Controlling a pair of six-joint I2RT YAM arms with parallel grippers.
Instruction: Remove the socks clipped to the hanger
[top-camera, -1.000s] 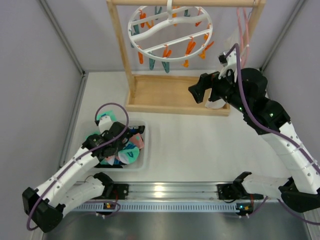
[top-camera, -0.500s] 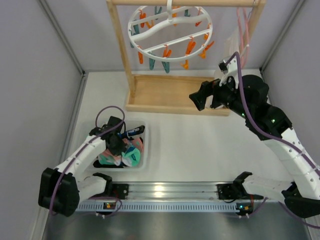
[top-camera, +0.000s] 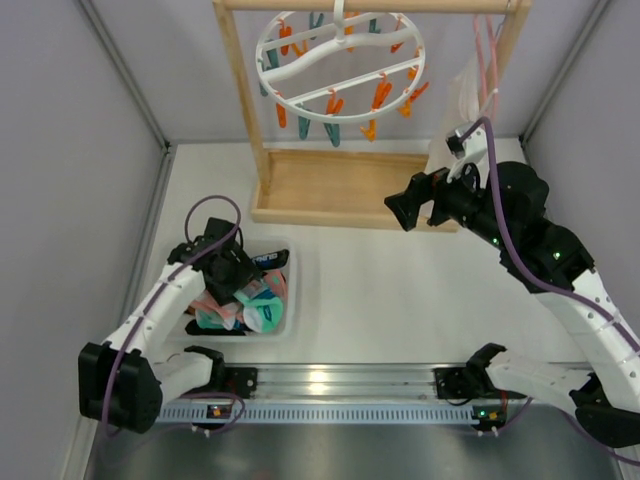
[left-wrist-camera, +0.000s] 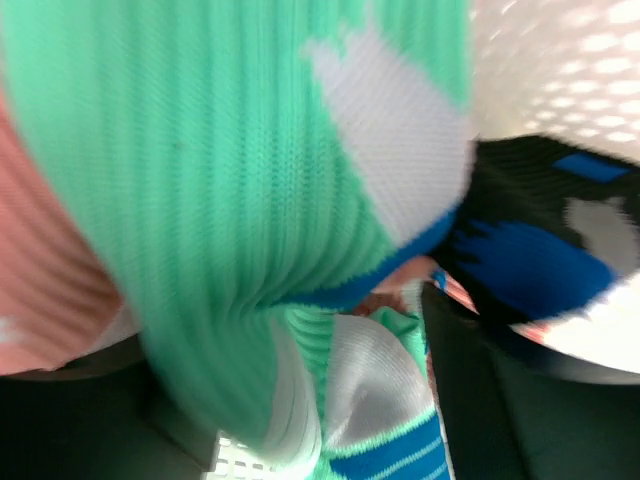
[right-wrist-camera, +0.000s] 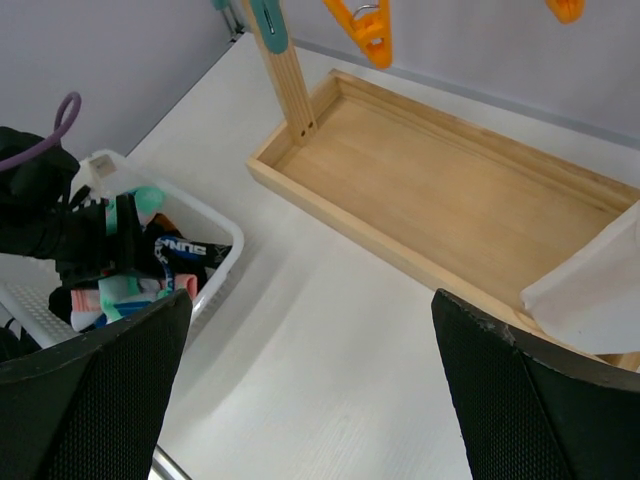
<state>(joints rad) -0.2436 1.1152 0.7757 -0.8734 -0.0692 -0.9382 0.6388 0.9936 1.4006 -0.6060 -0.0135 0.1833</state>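
We find the socks (top-camera: 250, 300) heaped in a white basket (top-camera: 291, 300) on the tabletop (top-camera: 390, 290), near the left corner and well apart from the hanger (top-camera: 318, 62). The hanger hangs by its hook from the top bar of a wooden rack (top-camera: 240, 100) at the far side, its orange and teal pegs (top-camera: 380, 95) dangling over the rack's shallow wooden tray (top-camera: 340, 190).

The left arm (top-camera: 150, 315) reaches over the basket with its wrist low above the heap. From the left wrist we see knit fabric pressed close to the lens: a teal-green sock (left-wrist-camera: 200, 200) with pale marks fills most of the view, a black sock with blue patches (left-wrist-camera: 540, 260) lies to the right, and a strip of pink sock (left-wrist-camera: 40, 260) shows at the left edge (the picture is blurred). We cannot tell from either view whether the left jaws are parted or pinching fabric.

The right arm (top-camera: 530, 230) is raised over the right end of the tray, its head turned toward the left. The right jaws stand wide apart with nothing between them; through that gap the right wrist view takes in the tray, the rack's post and the basket. A white garment (right-wrist-camera: 590, 285) touches the tray's right end.
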